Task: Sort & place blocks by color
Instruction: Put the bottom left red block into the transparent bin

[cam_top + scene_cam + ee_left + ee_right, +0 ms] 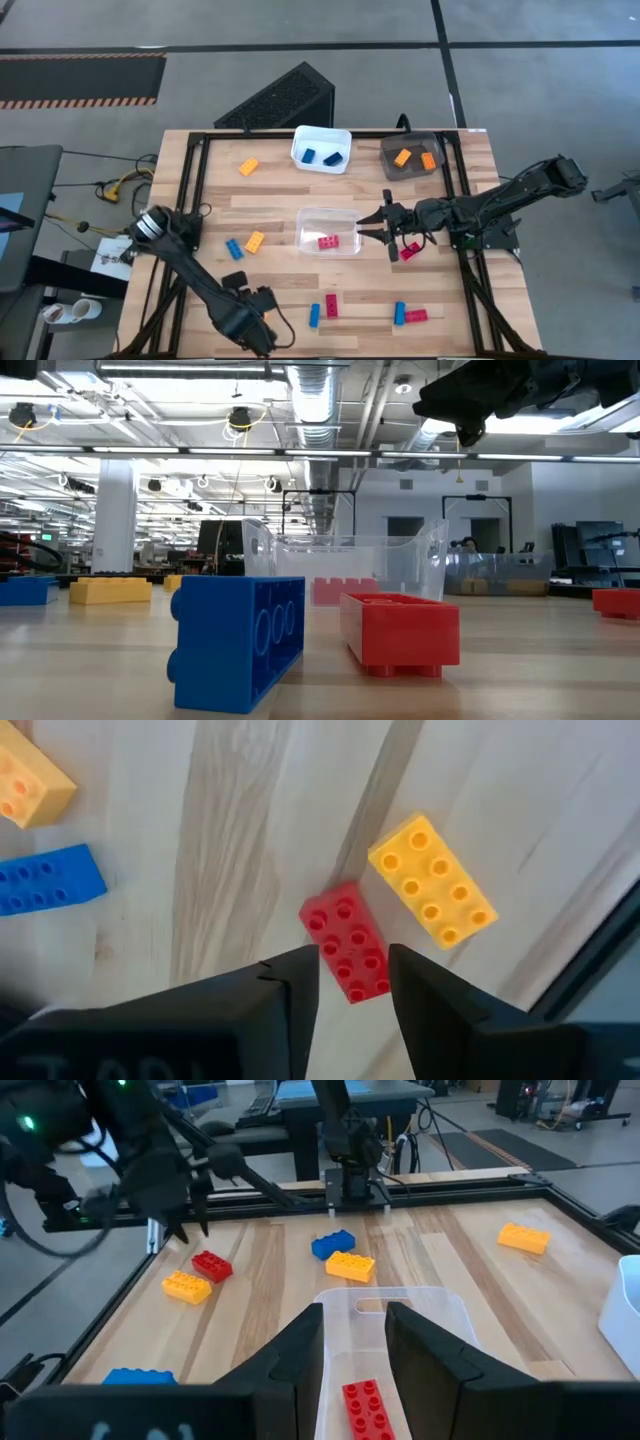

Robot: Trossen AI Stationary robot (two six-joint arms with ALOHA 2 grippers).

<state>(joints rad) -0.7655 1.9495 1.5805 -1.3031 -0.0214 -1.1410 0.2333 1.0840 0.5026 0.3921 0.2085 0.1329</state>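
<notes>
- Fingers of the left gripper [353, 955] hover above one end of the red brick [345, 945]. The pads are not touching it yet.
- This brick lies flat near the table's [280, 215] front-left corner, well apart from the clear bin [330, 210], which already holds another red brick [327, 242].
- Risk: the brick sits skewed to the fingers, so a squeeze may twist it or squirt it out.
- Risk: only the brick's end may end up between the fingers. Held that way, I judge it could pivot or drop on lifting.
- Risk: a yellow brick [432, 880] lies just beside the red one, and a finger could nudge it.
- Right gripper [355, 1315] hovers at the clear bin's edge, fingers apart and holding nothing.
- Risk: the left arm has to reach that same bin, so the two arms could collide unless the right one clears.
</notes>
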